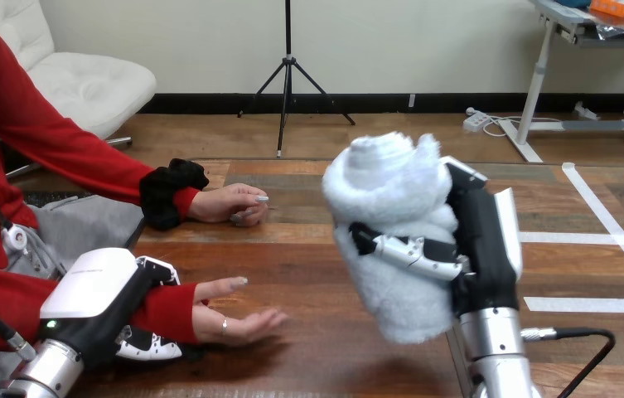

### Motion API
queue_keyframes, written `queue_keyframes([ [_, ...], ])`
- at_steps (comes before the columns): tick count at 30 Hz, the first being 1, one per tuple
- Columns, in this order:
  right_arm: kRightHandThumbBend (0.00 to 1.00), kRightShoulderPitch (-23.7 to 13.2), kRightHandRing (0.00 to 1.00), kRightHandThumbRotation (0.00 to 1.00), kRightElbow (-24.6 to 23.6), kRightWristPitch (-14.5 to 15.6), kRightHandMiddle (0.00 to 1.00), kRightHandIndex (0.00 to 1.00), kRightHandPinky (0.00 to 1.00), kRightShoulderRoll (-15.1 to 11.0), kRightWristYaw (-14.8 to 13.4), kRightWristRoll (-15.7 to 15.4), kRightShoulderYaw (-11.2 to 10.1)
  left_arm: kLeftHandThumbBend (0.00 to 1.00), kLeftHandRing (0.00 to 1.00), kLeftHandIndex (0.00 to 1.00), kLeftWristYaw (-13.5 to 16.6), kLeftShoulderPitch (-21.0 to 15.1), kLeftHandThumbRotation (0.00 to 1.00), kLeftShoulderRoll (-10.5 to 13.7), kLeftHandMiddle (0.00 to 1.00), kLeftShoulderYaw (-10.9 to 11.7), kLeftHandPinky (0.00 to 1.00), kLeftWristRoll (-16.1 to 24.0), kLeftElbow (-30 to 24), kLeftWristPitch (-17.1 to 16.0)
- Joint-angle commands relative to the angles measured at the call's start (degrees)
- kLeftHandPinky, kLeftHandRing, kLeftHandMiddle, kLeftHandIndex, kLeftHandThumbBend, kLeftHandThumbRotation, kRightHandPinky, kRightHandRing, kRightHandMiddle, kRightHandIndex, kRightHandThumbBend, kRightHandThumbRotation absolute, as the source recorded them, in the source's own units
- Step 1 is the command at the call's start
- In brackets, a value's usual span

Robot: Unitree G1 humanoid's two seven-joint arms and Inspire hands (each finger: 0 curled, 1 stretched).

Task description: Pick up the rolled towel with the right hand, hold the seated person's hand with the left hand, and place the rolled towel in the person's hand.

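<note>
While gripped upright in right hand (482,240), fingers curled round its middle: rolled towel (391,191), lifted off desk (308,249), right of person's upturned hand (238,319), well apart. Left hand (97,290) closed round red-sleeved wrist (167,311) just behind that upturned hand. Person's other hand (229,203) resting on desk beyond it.

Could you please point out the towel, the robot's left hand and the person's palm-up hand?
towel (391,186): head view, upper roll.
left hand (94,286): head view, white back shell.
person's palm-up hand (240,322): head view, palm.
</note>
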Motion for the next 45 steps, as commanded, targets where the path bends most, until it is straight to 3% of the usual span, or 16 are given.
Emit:
queue_keyframes([
  [1,0.66,-7.3,0.24,0.0,0.5,-2.8,0.32,0.31,0.18,1.0,-1.5,-0.7,0.2,0.78,0.28,0.38,-1.5,-0.6,0.14,-0.9,0.35,1.3,0.22,-1.7,-6.1,0.3],
  [11,0.65,-8.5,0.24,0.0,3.4,-2.9,0.33,0.32,0.19,1.9,-0.5,0.2,0.4,0.77,0.29,0.39,-2.9,0.7,0.15,-1.0,0.36,2.5,0.22,-2.1,-10.6,1.1],
  [23,0.66,-11.0,0.24,0.0,9.2,-4.6,0.34,0.33,0.18,2.8,-1.9,-1.1,0.7,0.78,0.3,0.41,-6.2,1.5,0.14,-1.7,0.38,4.3,0.23,-4.1,-14.7,0.8],
  [32,0.67,-12.1,0.24,0.0,11.0,-3.9,0.35,0.33,0.19,4.7,-5.2,-3.9,1.8,0.78,0.31,0.42,-7.4,1.7,0.14,-2.1,0.38,5.1,0.23,-4.7,-17.1,0.9],
  [39,0.69,-12.6,0.26,0.0,11.7,-3.8,0.36,0.33,0.21,6.1,-10.1,-8.3,3.4,0.78,0.31,0.42,-8.2,1.7,0.14,-2.6,0.38,5.5,0.24,-5.3,-18.5,0.8],
  [45,0.71,-13.3,0.27,0.0,13.1,-4.9,0.36,0.32,0.22,7.1,-12.7,-10.0,4.4,0.78,0.31,0.42,-8.7,1.4,0.15,-3.1,0.38,5.9,0.24,-5.3,-18.7,0.7],
])
